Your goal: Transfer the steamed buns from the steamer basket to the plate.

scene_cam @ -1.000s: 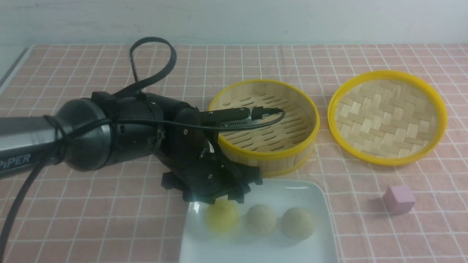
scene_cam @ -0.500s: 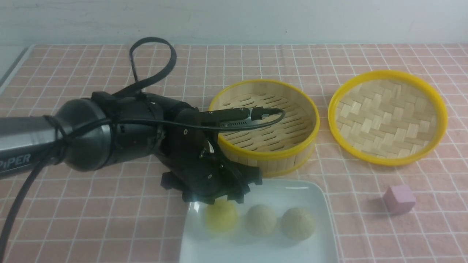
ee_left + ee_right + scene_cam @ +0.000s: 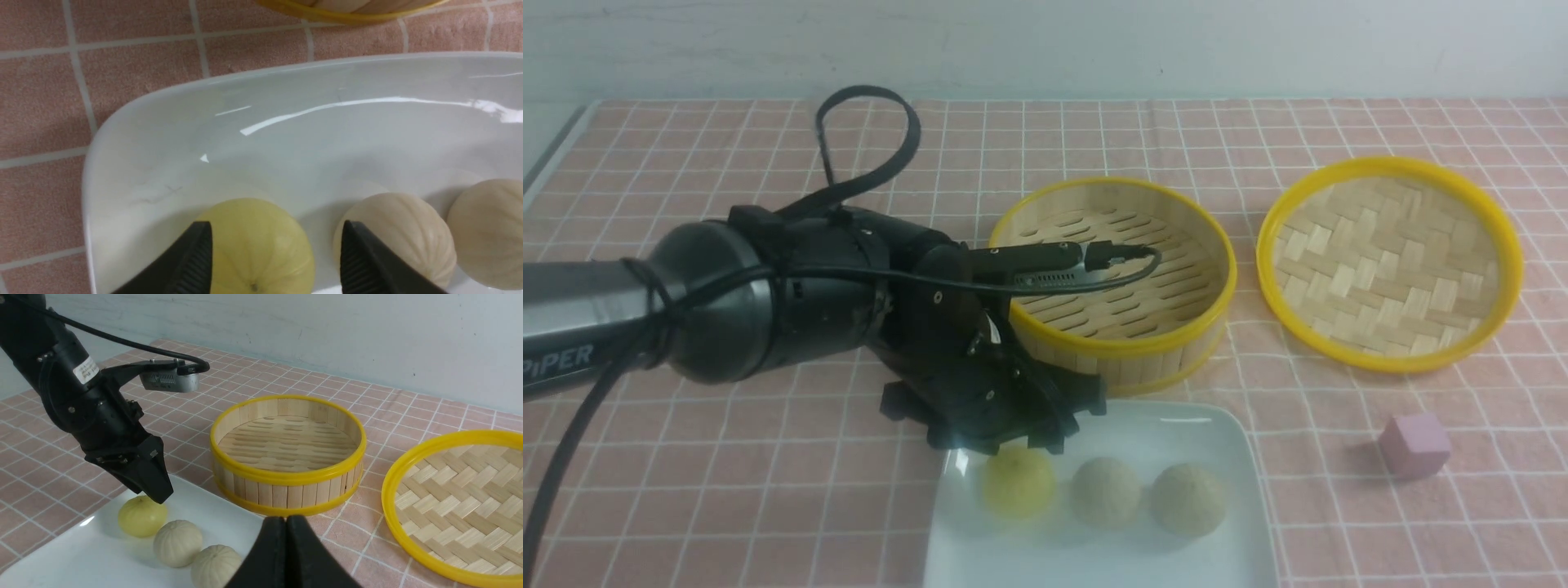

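While the front view omits the right gripper (image 3: pixel 286 517), the right wrist view shows it clenched; the left gripper (image 3: pixel 278 224) (above the yellow bun (image 3: pixel 255 249)) is released

The left arm (image 3: pixel 825 290) is glossy black with a silvery grey tube at nine o'clock, lettered "PiPER" in white. Black cables (image 3: pixel 915 282) trail along it, one looping at its twelve o'clock, and small pale screws (image 3: pixel 938 296) dot the dark casing.
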{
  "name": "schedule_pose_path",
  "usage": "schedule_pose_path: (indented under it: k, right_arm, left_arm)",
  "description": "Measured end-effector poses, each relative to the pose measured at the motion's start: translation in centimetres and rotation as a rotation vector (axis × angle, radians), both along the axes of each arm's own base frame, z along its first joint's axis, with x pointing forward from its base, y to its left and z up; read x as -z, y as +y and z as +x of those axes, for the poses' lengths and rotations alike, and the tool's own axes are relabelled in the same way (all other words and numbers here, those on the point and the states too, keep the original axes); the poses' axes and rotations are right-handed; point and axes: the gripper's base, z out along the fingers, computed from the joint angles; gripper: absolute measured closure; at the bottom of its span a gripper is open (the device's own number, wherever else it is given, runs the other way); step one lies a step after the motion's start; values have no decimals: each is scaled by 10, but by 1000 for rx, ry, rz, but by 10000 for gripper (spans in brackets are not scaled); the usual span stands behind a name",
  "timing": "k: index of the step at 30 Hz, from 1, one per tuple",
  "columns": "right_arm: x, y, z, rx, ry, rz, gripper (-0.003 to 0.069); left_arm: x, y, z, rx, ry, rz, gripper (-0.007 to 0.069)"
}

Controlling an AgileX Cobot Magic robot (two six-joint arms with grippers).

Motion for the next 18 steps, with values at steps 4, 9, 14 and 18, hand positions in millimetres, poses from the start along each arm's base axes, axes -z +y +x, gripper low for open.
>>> schedule_pose_path:
  k: [4,9,14,18]
  right_arm:
    - [0,0,0,0,0,0,659]
    - [0,0,0,0,0,0,659]
    - [0,0,0,0,0,0,659]
    - [0,0,0,0,0,0,658]
  left_arm:
    - [0,0,0,4,-5,6,189]
    - [0,1,1,15,-15,19,189]
    - [0,3,2,36,-41,53,189]
    - [0,4,2,26,-39,54,189]
